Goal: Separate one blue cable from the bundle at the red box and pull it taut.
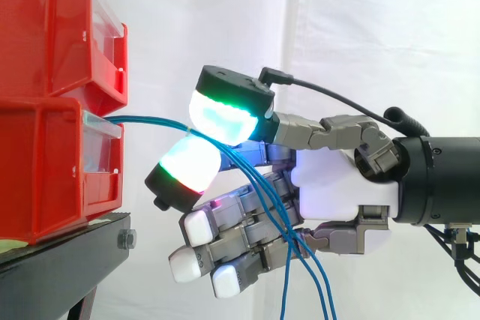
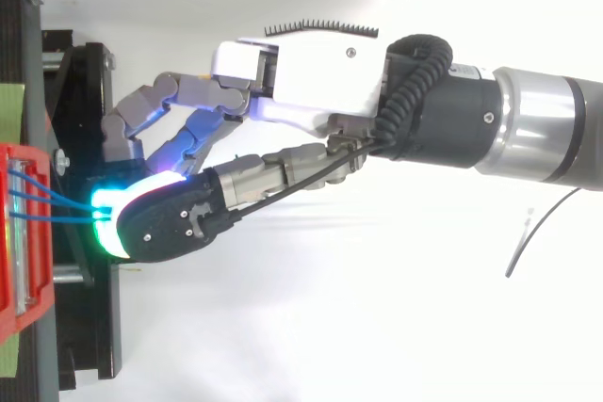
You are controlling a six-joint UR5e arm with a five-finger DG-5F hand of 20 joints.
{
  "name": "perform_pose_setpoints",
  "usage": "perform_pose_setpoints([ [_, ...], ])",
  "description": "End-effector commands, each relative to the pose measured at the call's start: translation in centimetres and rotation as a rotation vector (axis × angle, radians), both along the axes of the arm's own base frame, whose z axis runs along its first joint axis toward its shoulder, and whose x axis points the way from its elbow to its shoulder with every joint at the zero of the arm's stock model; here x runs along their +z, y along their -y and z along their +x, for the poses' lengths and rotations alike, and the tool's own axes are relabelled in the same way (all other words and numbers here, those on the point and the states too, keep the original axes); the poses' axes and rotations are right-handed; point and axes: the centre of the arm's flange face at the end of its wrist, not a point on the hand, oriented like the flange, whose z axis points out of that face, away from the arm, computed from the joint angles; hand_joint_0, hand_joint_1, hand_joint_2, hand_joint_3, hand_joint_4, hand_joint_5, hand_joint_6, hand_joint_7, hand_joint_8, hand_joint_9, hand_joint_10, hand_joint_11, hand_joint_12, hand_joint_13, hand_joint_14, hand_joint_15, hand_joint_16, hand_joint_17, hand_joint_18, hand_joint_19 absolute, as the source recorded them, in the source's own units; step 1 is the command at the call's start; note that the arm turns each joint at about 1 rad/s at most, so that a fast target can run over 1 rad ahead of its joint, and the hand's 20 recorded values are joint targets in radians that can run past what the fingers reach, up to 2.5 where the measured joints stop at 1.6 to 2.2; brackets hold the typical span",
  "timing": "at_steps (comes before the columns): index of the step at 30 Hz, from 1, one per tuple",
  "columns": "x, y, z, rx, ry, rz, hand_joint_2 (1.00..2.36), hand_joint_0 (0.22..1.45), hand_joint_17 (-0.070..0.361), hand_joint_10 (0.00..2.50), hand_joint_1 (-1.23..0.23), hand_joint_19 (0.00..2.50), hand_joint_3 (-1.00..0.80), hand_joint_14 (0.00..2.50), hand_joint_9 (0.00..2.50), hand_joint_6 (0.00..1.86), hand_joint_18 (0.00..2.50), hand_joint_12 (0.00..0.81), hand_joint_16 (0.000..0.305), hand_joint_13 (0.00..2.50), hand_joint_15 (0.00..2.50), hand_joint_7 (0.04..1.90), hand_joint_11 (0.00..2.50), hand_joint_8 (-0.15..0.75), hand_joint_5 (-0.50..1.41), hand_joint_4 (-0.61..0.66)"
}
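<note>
Thin blue cables (image 1: 142, 120) leave the front of the lower red box (image 1: 45, 177) and run right to my hand (image 1: 337, 185). Two glowing pads, one above (image 1: 225, 114) and one below (image 1: 187, 164), close on the strands where they meet. Behind the pinch the cables (image 1: 300, 260) slope down across the other curled fingers and hang loose below the hand. From above, three blue strands (image 2: 52, 200) fan out of the red box (image 2: 19, 270) and converge under the glowing pad (image 2: 118, 218). How many strands sit inside the pinch is hidden.
A second red box (image 1: 52, 28) is stacked on the lower one. Both rest on a black stand (image 1: 67, 260) at the left. The white curtain hangs behind, and the arm (image 2: 528, 134) comes in from the right.
</note>
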Motion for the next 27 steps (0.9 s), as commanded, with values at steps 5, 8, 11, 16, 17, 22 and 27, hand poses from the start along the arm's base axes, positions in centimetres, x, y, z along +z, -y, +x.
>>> perform_pose_setpoints([
  [5,0.04,0.42,-0.03,-0.005,-0.001,0.0,1.02,0.59,0.104,0.02,-0.65,0.6,-0.26,0.02,0.89,0.86,0.72,0.373,0.046,0.75,0.4,1.08,0.7,0.322,-0.18,0.14],
  [8,0.0,0.43,-0.08,-0.005,-0.006,0.0,1.01,0.57,0.105,0.02,-0.62,0.59,-0.41,0.02,0.91,0.86,0.74,0.374,0.047,0.76,0.4,1.08,0.7,0.322,-0.17,0.13],
  [11,0.0,0.43,-0.08,-0.005,-0.006,0.0,1.0,0.55,0.108,0.02,-0.57,0.6,-0.48,0.01,0.94,0.85,0.74,0.38,0.048,0.76,0.4,1.08,0.72,0.33,-0.17,0.14],
  [16,-0.02,0.44,-0.09,-0.007,-0.007,-0.001,1.0,0.52,0.117,0.02,-0.48,0.61,-0.5,0.01,0.94,0.84,0.75,0.398,0.052,0.75,0.4,1.1,0.71,0.34,-0.17,0.14],
  [17,-0.02,0.44,-0.09,-0.007,-0.007,-0.001,1.0,0.52,0.118,0.02,-0.46,0.6,-0.5,0.02,0.94,0.84,0.75,0.403,0.052,0.75,0.39,1.09,0.7,0.346,-0.17,0.14],
  [22,-0.04,0.44,-0.11,-0.007,-0.009,-0.001,1.0,0.53,0.117,0.02,-0.54,0.6,-0.5,0.01,0.94,0.83,0.75,0.404,0.052,0.75,0.4,1.09,0.7,0.346,-0.16,0.14],
  [27,-0.05,0.45,-0.12,-0.007,-0.01,-0.001,1.01,0.59,0.111,0.02,-0.61,0.62,-0.31,0.02,0.94,0.82,0.73,0.389,0.049,0.74,0.4,1.12,0.72,0.332,-0.16,0.11],
])
